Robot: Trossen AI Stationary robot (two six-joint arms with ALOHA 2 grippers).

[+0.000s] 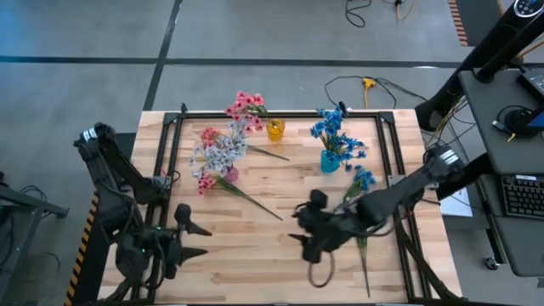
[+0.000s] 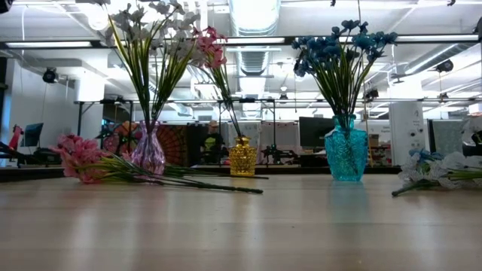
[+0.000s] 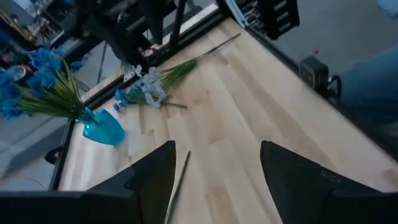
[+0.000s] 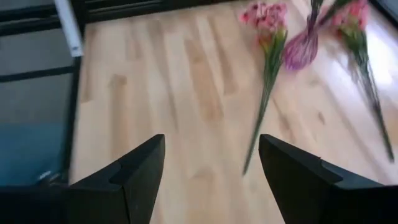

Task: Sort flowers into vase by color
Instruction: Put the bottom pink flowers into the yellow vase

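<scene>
Three vases stand on the table. A pink-purple vase (image 1: pixel 230 174) holds white-lavender flowers, a yellow vase (image 1: pixel 274 130) holds pink ones, and a blue vase (image 1: pixel 329 161) holds blue ones. A pink sprig (image 1: pixel 205 182) lies flat by the pink-purple vase, its stem (image 4: pixel 258 118) running toward the near edge. A blue sprig (image 1: pixel 362 180) and a white one lie flat at the right, my right arm crossing above their stems. My left gripper (image 1: pixel 206 240) stands open at the near left. My right gripper (image 1: pixel 295 224) is open near the middle, pointing at the pink sprig (image 4: pixel 267 15). Neither gripper holds anything.
A black frame (image 1: pixel 280 113) runs along the table's far and side edges. Bare wood lies between the two grippers and along the near edge. Cables and a monitor stand are on the floor beyond the far right corner.
</scene>
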